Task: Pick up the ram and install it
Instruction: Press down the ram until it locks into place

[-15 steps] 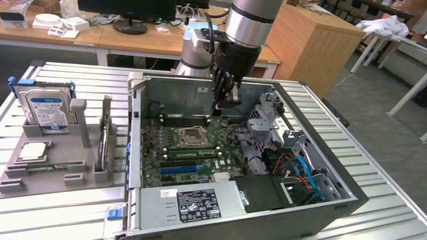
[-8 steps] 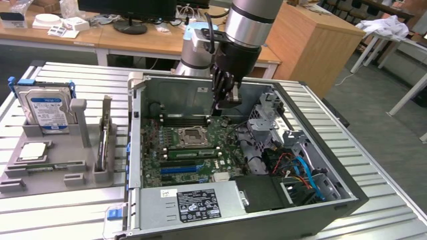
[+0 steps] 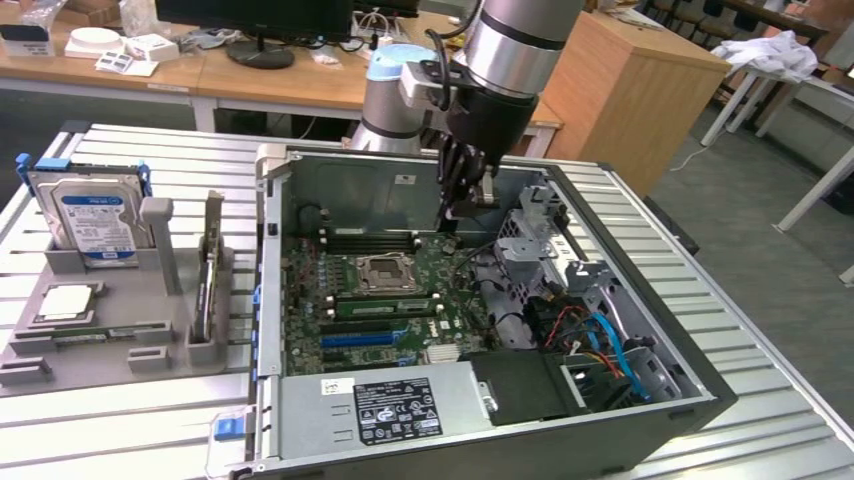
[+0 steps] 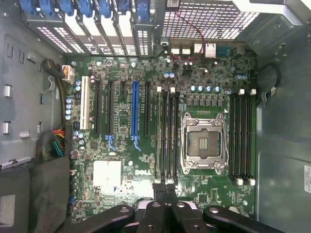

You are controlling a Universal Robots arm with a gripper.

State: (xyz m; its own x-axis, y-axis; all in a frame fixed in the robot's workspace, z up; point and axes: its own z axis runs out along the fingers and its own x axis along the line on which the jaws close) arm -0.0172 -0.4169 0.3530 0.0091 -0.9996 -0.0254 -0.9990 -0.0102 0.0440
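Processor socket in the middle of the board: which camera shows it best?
The wrist view: it looks straight down on the processor socket, showing its metal frame and empty middle. The exterior view shows the socket at a slant, from farther off.

The arm (image 3: 514,40) runs off the exterior view's upper edge; the wrist view's edge cuts the gripper (image 4: 165,188). Print on the power-supply label (image 3: 396,408) (drive (image 3: 96,215) too) is unreadably small.
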